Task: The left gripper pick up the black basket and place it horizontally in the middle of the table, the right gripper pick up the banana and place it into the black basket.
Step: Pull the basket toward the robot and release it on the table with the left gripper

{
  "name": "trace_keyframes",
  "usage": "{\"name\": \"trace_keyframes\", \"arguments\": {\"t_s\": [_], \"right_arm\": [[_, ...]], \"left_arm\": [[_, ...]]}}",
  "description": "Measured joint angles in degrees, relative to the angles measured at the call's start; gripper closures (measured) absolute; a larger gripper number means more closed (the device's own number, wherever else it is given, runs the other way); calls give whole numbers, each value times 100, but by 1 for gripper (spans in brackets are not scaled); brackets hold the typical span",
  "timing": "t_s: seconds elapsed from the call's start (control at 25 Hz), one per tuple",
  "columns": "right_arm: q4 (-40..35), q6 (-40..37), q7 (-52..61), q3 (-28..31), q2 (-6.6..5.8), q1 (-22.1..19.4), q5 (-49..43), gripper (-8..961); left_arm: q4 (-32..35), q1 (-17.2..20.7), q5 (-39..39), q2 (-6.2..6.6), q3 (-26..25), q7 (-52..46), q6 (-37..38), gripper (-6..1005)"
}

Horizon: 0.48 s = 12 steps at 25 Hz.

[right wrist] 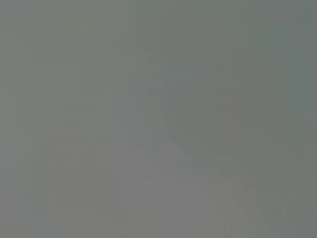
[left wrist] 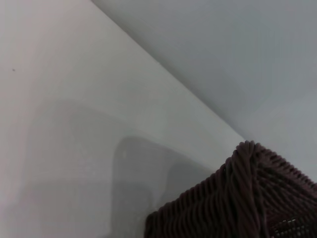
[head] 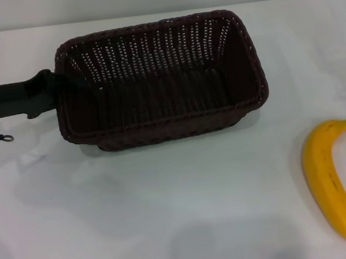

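Reaching in from the left, the left gripper [head: 63, 85] meets the short left end of the black basket [head: 161, 78] at its rim and seems to pinch it there, though the rim hides the fingertips. The basket lies lengthwise across the white surface [head: 169, 210], its base resting flat on it. The banana [head: 331, 178] lies on the surface well to the right of the basket and nearer the robot, apart from it. The right gripper is not visible.
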Motion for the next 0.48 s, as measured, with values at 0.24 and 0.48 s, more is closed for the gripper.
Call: {"name": "trace_keyframes", "arguments": {"t_s": [0.24, 0.48], "right_arm": [[-31, -12, 0, 0, -9, 0, -1, 126], [-37, -18, 0, -1, -11, -23, -1, 126]], "left_arm": [[34, -7, -25, -6, 37, 36, 75, 605], [293, 27, 27, -54, 38, 358, 8, 395]]}}
